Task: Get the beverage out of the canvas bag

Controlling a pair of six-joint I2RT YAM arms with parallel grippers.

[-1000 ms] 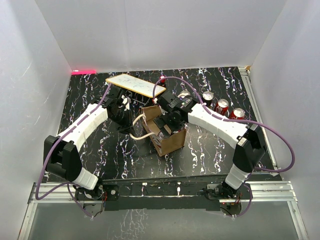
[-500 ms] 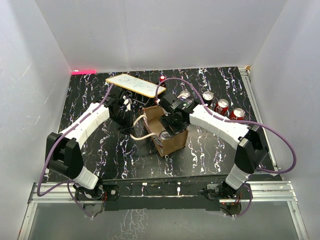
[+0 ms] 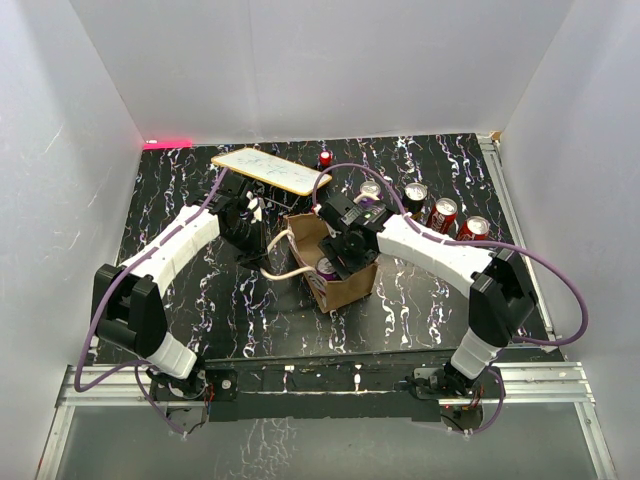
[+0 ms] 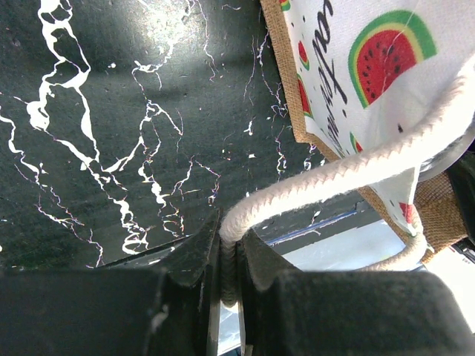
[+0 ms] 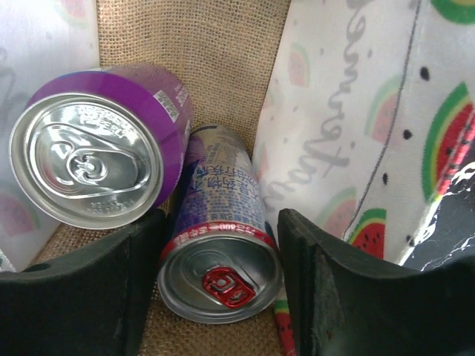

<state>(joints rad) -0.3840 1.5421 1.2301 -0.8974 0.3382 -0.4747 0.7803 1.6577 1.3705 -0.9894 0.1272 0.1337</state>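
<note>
The canvas bag [image 3: 345, 287] stands open mid-table, its watermelon print showing in the left wrist view [image 4: 349, 81] and its burlap inside in the right wrist view [image 5: 185, 44]. My left gripper [image 3: 260, 248] [image 4: 228, 252] is shut on one cream rope handle [image 4: 356, 167], holding it out to the left. My right gripper [image 3: 335, 262] [image 5: 220, 222] reaches down into the bag. Its fingers press both sides of a slim blue-and-silver beverage can [image 5: 219, 215] with a red tab. A purple can [image 5: 96, 163] [image 3: 327, 266] leans beside it.
Several cans [image 3: 443, 212] stand in a row behind and right of the bag. A red-capped bottle sits near the back. A yellow-edged white board [image 3: 270, 170] lies raised at the back left, close to my left arm.
My right gripper has sunk deeper into the bag and its jaws have narrowed onto the slim can. The left gripper keeps its hold on the handle, unmoved.
</note>
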